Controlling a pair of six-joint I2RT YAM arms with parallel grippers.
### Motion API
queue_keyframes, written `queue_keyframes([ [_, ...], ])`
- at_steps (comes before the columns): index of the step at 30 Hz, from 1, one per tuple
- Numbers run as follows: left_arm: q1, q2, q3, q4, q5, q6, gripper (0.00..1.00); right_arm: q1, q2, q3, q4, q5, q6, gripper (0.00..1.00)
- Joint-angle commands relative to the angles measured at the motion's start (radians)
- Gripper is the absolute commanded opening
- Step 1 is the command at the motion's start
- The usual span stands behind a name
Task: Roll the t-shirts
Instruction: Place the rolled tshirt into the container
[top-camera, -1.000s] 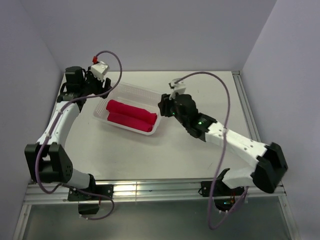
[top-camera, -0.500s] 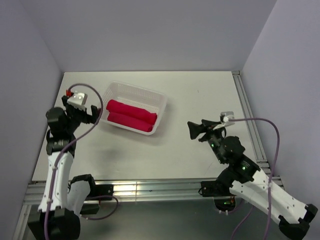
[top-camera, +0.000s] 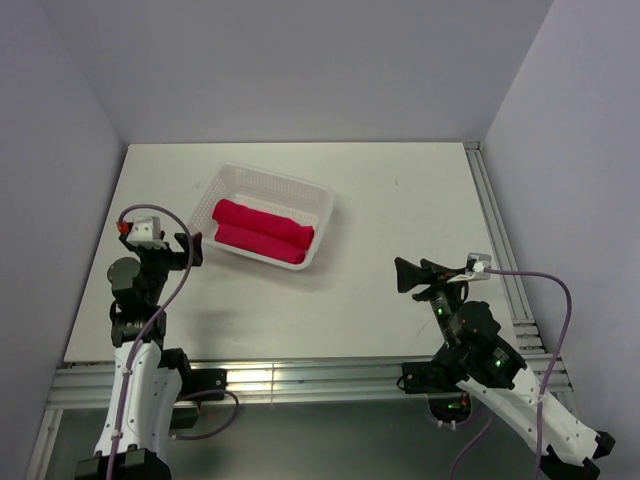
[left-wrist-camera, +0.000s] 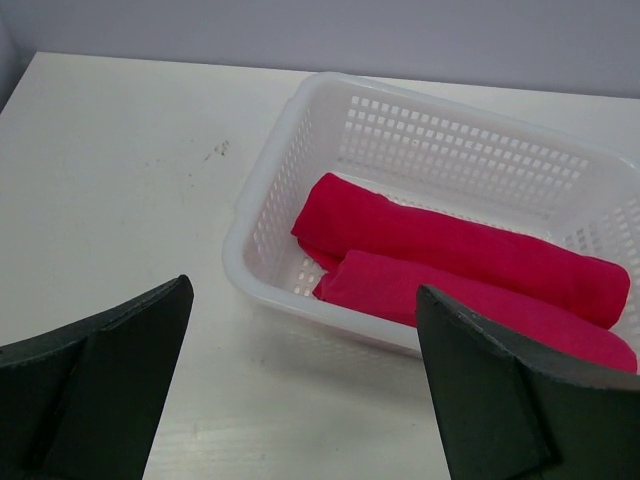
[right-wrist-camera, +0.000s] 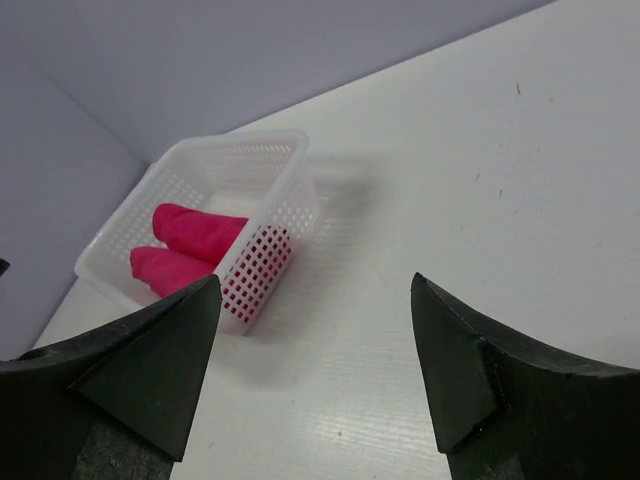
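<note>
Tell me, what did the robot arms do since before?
Both arms pulled back from the basket toward the table's near edge; the left gripper and right gripper opened wide, holding nothing. The basket and the two rolled t-shirts stayed put.

Soft, even overhead light; all three views come through clean.
I see the white table (top-camera: 400, 200) bright without washing out, a faint shadow along the near side of the basket (top-camera: 285, 182), and a glare patch on the near metal rail (top-camera: 245, 378). In my wrist views the left gripper (left-wrist-camera: 302, 290) and right gripper (right-wrist-camera: 315, 278) are dark, soft-edged shapes, and the t-shirts (left-wrist-camera: 450, 250) look saturated red with folds barely showing.
</note>
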Motion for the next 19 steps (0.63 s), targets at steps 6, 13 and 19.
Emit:
queue_keyframes([
  [6,0.005,0.019,0.026,0.060,-0.050,-0.038,1.00,0.003,-0.050,-0.008,-0.010,0.066,0.060,0.84],
  [13,0.004,0.016,0.030,0.059,-0.088,-0.038,1.00,0.003,-0.067,0.005,-0.027,0.077,0.060,0.85],
  [19,0.004,0.018,0.030,0.057,-0.076,-0.037,1.00,0.003,-0.090,0.000,-0.037,0.078,0.073,0.86],
])
